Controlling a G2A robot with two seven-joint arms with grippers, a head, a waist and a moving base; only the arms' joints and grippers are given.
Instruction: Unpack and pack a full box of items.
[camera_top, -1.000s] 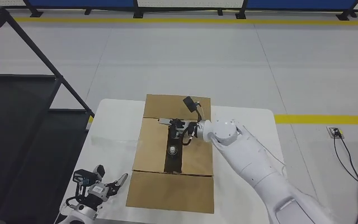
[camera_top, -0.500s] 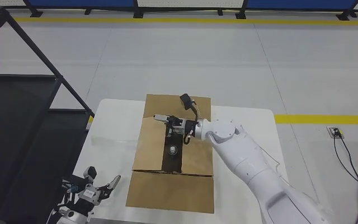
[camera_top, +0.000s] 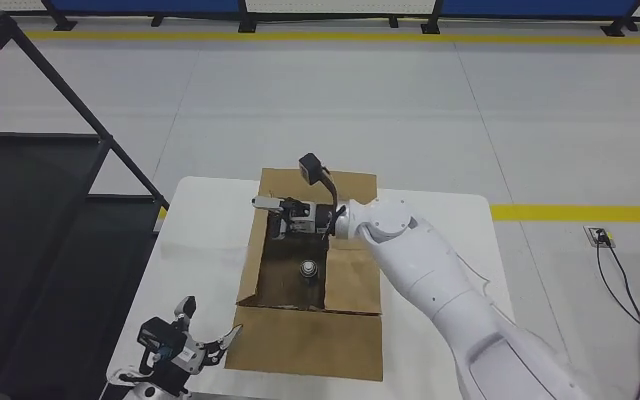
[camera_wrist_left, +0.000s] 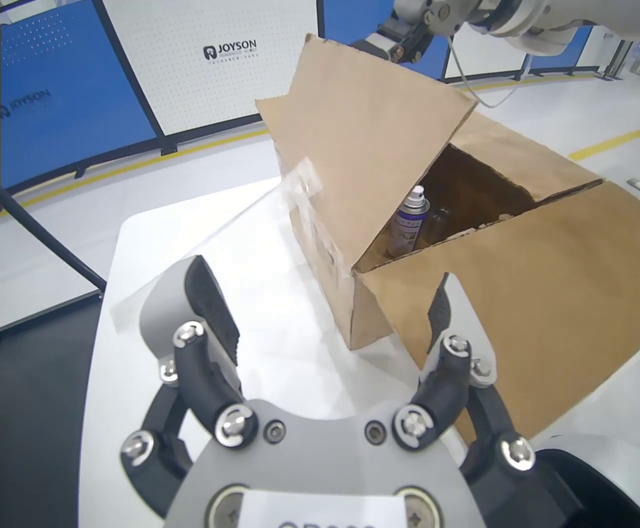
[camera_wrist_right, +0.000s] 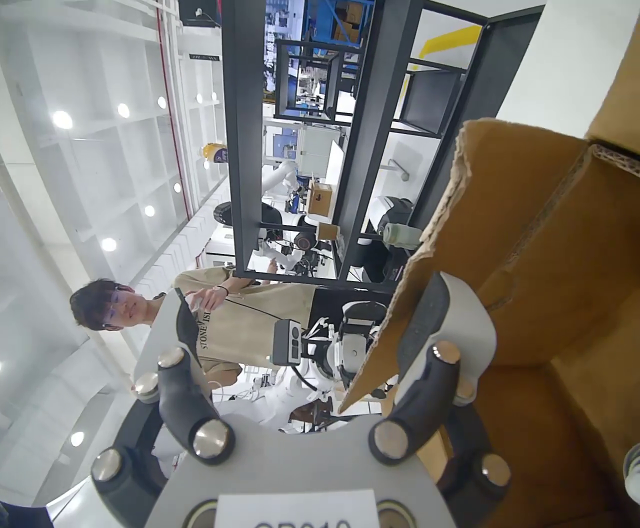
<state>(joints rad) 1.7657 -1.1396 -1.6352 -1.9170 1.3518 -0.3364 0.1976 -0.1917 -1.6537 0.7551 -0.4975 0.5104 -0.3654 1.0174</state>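
The right gripper (camera_wrist_right: 307, 295), fingers spread, straddles the edge of the box's (camera_wrist_left: 500, 310) raised side flap (camera_wrist_left: 360, 150) (not clamping it). The left gripper (camera_wrist_left: 322, 280), spread and empty, hovers beside the box's near corner. A spray can (camera_wrist_left: 411, 220) stands upright inside the box.

White table (camera_top: 205, 232) between a black rack (camera_top: 50, 260) and yellow floor line (camera_top: 560, 212)

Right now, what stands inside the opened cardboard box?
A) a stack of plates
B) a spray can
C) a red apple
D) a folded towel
B: the left wrist view shows a spray can standing upright inside the box, just below the raised flap.
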